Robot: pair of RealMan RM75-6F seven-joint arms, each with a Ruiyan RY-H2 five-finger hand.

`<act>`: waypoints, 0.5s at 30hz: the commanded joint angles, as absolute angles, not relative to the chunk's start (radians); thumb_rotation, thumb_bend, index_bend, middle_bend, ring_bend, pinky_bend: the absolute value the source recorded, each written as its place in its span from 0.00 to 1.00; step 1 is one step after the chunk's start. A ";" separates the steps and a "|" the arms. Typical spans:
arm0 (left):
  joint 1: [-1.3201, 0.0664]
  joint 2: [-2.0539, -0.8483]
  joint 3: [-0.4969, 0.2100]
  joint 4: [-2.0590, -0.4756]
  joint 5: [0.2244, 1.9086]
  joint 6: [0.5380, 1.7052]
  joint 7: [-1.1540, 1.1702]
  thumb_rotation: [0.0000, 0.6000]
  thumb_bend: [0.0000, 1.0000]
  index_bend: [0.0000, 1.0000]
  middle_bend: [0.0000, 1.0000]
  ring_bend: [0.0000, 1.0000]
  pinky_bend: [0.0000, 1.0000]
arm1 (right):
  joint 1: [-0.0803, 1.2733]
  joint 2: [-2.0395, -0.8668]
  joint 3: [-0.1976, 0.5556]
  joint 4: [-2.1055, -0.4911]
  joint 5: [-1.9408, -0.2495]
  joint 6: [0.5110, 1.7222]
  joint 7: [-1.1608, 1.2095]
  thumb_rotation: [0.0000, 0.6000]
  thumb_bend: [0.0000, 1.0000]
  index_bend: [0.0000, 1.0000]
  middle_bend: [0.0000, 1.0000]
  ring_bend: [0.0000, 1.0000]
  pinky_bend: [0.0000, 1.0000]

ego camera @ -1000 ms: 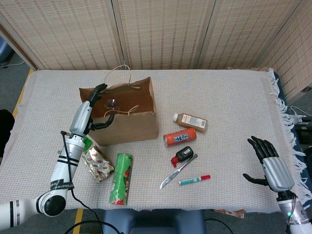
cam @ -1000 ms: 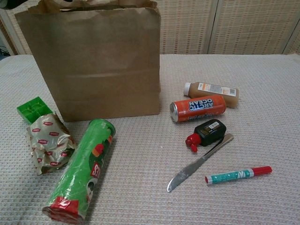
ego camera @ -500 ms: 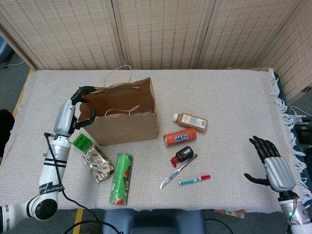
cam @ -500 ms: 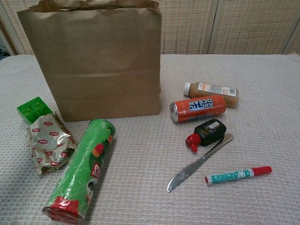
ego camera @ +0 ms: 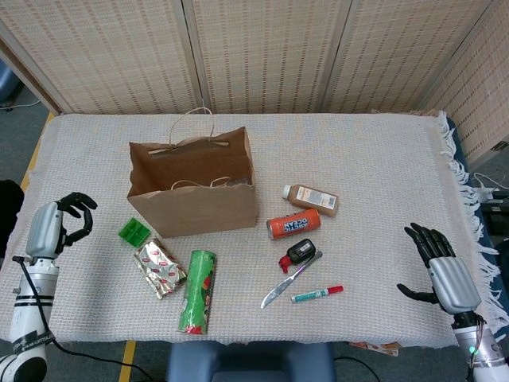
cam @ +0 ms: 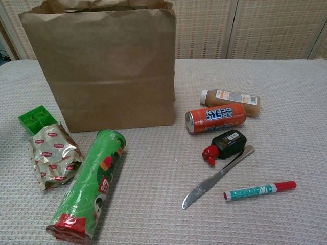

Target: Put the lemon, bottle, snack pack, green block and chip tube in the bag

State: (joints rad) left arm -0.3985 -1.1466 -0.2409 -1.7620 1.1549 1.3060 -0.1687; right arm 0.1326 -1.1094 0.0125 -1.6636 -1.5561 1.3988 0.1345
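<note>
The chip tube (cam: pixel 87 190) is lying nearest, at the lower left of the chest view, its red end toward the camera. Just left of it, the crumpled snack pack (cam: pixel 52 155) is resting on the desk (ego camera: pixel 358 151), with the green block (cam: pixel 37 119) touching its far corner. At the lower right, a marker (cam: pixel 259 190) is lying beside a knife (cam: pixel 217 178), whose handle is reaching up under a small black bottle with a red cap (cam: pixel 225 145). Beyond these, an orange can (cam: pixel 215 118) is lying on its side, and the brown bottle (cam: pixel 231 101) is lying just behind it.

In the head view, the left hand (ego camera: pixel 57 228) is hovering at the left edge of the frame, well apart from the block, fingers curling inward around nothing. The right hand (ego camera: pixel 440 267) is hanging at the lower right, above the desk's near right corner, fingers spread and empty.

Farthest, the paper bag (cam: pixel 102 66) is standing upright and open at the upper left of the chest view. I cannot tell where the lemon is; the bag's inside is too dark to read.
</note>
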 commanded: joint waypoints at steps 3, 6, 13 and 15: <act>-0.373 -1.166 0.016 -1.429 1.593 1.270 -0.118 1.00 0.43 0.20 0.15 0.15 0.26 | 0.133 -1.114 0.013 -1.662 -1.559 1.400 0.127 1.00 0.03 0.00 0.00 0.00 0.00; -0.388 -1.213 0.077 -1.271 1.729 1.290 -0.079 1.00 0.39 0.11 0.03 0.06 0.18 | 0.134 -1.115 0.013 -1.660 -1.558 1.400 0.125 1.00 0.03 0.00 0.00 0.00 0.00; -0.427 -1.301 0.165 -1.049 1.911 1.325 -0.041 1.00 0.36 0.00 0.00 0.00 0.11 | 0.133 -1.115 0.013 -1.661 -1.557 1.399 0.124 1.00 0.03 0.00 0.00 0.00 0.00; -0.437 -1.316 0.178 -1.023 1.941 1.331 -0.019 1.00 0.36 0.00 0.00 0.00 0.10 | 0.133 -1.114 0.013 -1.661 -1.556 1.398 0.125 1.00 0.03 0.00 0.00 0.00 0.00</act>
State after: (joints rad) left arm -0.4198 -1.2870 0.1503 -1.0566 1.9059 1.3182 -0.0470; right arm 0.1335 -1.1142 0.0129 -1.6609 -1.5558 1.3978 0.1253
